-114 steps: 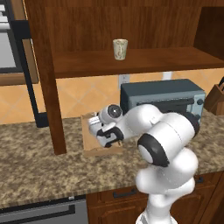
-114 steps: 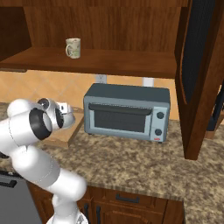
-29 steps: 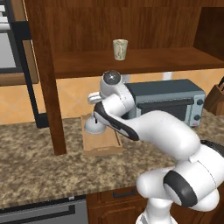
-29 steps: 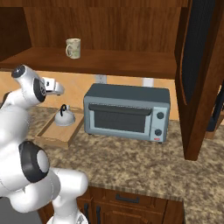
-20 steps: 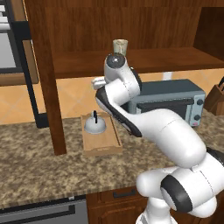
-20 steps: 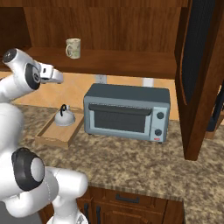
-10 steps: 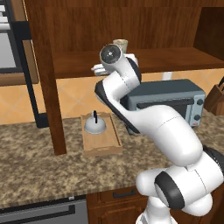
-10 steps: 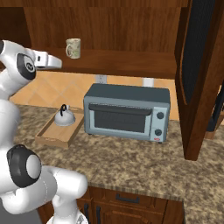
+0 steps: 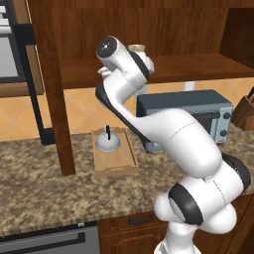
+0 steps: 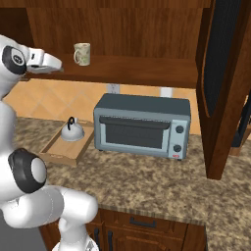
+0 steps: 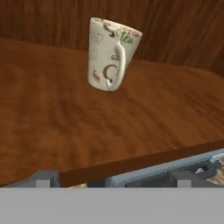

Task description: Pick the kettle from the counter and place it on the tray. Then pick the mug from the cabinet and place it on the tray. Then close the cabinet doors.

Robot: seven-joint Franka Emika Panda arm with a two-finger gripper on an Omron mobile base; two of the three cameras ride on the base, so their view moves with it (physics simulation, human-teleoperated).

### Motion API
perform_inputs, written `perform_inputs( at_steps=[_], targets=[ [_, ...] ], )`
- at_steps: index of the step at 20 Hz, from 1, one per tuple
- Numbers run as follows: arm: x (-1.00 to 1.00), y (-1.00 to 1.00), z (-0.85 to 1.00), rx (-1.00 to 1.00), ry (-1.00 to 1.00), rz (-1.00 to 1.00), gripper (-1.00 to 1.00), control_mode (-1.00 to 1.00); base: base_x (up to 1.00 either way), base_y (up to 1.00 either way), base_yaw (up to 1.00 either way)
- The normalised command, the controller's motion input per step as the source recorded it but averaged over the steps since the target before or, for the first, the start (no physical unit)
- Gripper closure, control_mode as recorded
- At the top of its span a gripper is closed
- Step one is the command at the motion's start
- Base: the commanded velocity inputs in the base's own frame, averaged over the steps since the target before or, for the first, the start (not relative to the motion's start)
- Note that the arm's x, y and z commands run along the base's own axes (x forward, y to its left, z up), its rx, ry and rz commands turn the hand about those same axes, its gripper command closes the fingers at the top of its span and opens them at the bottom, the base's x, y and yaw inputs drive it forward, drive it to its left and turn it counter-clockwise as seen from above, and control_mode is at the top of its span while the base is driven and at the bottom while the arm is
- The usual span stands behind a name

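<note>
The hand view shows the mug's (image 11: 111, 54) handle facing the gripper (image 10: 51, 64), whose jaws are spread and empty. Below the gripper, the kettle (image 10: 72, 130) sits on the tray (image 10: 58, 150), on the granite counter (image 10: 147, 176).

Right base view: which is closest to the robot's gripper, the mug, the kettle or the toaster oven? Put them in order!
From the gripper:
1. Mug, just beside it on the cabinet shelf.
2. Kettle, below on the tray.
3. Toaster oven, lower and off to the right, on the counter.
</note>
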Motion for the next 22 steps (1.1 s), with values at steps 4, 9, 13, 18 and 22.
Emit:
perform_inputs(
  at_steps=[4,9,13,18,22],
  targets=[
    [-0.29,-0.18,0.44,0.01,0.0,-0.17,-1.0,-1.0,0.0,0.0,0.0],
    [0.01,-0.37,0.07,0.05,-0.06,-0.05,-1.0,-1.0,0.0,0.0,0.0],
    [0.22,-0.38,0.0,0.01,-0.04,0.0,-1.0,-1.0,0.0,0.0,0.0],
    [0.16,-0.3,-0.01,0.06,-0.14,0.0,-1.0,-1.0,0.0,0.0,0.0],
    [0.35,-0.19,0.0,0.13,-0.08,0.0,-1.0,-1.0,0.0,0.0,0.0]
  ],
)
